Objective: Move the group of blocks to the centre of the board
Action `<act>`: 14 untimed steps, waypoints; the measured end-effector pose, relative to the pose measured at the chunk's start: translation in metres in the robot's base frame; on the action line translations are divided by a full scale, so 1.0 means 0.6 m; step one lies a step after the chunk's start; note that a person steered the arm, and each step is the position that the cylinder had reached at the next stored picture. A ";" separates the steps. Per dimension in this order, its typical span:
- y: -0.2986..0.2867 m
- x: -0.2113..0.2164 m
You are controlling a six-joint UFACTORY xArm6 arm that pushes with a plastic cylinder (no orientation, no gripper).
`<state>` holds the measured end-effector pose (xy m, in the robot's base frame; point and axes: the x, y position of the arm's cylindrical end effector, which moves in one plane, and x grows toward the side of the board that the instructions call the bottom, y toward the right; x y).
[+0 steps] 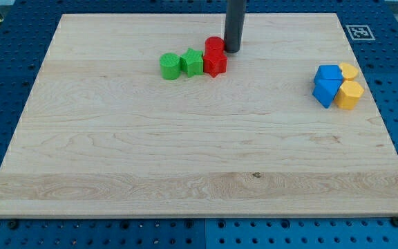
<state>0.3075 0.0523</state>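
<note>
- Bright, even light falls over the whole table (199, 166), with no dim corner
- Shadows are short and soft; the red blocks (215, 57) and the blue blocks (327, 83) cast only thin dark rims at their bases
- My tip (231, 50) throws a small faint shadow on the wood, just beside the red blocks
- No glare on the wood; the grain reads clearly
- Focus is sharp from the top edge to the bottom edge, with slight softness overall from low resolution
- The table's edges look straight, without visible bending
</note>
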 end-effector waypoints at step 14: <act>-0.168 0.110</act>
<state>0.3733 -0.0483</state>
